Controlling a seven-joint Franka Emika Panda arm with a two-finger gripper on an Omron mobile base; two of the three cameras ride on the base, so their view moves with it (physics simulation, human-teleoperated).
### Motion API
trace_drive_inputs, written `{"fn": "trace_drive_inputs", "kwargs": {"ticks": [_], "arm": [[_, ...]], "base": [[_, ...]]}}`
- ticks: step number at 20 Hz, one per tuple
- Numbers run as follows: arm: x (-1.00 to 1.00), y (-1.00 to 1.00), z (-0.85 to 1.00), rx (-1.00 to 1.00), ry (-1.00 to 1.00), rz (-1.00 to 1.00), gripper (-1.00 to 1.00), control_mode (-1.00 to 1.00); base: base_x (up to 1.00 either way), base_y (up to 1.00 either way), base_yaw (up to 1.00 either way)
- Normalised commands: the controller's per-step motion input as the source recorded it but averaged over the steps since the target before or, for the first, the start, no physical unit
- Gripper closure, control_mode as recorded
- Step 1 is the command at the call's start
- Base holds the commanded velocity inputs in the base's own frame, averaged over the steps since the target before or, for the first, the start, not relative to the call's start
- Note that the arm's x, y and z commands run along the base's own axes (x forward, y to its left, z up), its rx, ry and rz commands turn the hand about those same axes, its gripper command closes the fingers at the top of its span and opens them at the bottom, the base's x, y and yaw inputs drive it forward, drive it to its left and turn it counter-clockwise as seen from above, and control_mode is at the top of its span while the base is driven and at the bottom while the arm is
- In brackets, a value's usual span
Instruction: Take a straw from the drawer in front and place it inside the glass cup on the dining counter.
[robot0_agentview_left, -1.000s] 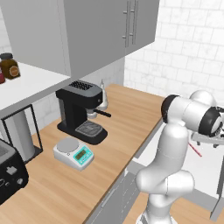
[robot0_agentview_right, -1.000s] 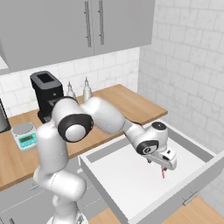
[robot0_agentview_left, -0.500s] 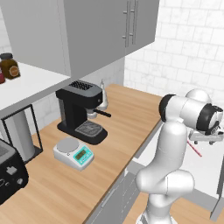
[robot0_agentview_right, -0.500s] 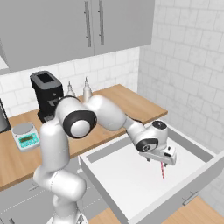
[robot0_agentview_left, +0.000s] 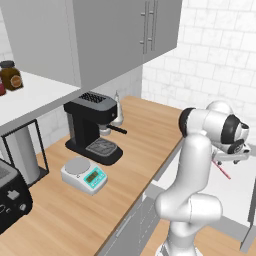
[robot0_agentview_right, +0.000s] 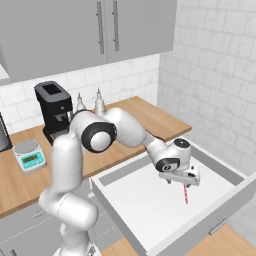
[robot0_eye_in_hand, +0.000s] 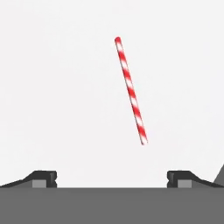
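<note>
The drawer (robot0_agentview_right: 131, 171) stands pulled out below the worktop, its pale inside bare but for the straw (robot0_agentview_right: 186, 193). The red-and-white striped straw lies flat on the drawer floor and also shows as a red line (robot0_agentview_left: 221, 170) just under the hand. My gripper (robot0_agentview_right: 180, 179) hangs over the drawer, right above the straw's near end. In the hand view the straw (robot0_eye_in_hand: 130, 92) runs slantwise ahead of the gripper (robot0_eye_in_hand: 111, 178), whose fingertips (robot0_eye_in_hand: 44, 176) stand far apart, open, with nothing between them. The glass cup and the dining counter are out of view.
On the wood worktop (robot0_agentview_left: 145, 130) stand a black coffee machine (robot0_agentview_left: 92, 126) and a small kitchen scale (robot0_agentview_left: 84, 175). Grey wall cabinets (robot0_agentview_right: 95, 30) hang above. The drawer's front wall carries a bar handle (robot0_agentview_right: 218, 227). A tiled wall (robot0_agentview_right: 215, 75) borders the right side.
The hand has shifted a little over the straw. The straw has not moved and the jaws have stayed open.
</note>
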Motion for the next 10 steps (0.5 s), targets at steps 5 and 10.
{"fn": "trace_drive_inputs", "kwargs": {"ticks": [5, 10], "arm": [[0.34, 0.00, -0.20, 0.00, 0.00, 0.03, -1.00, -1.00], [0.35, -0.06, -0.18, 0.00, 0.00, 0.02, -1.00, -1.00]], "base": [[0.00, 0.00, 0.00], [0.00, 0.00, 0.00]]}}
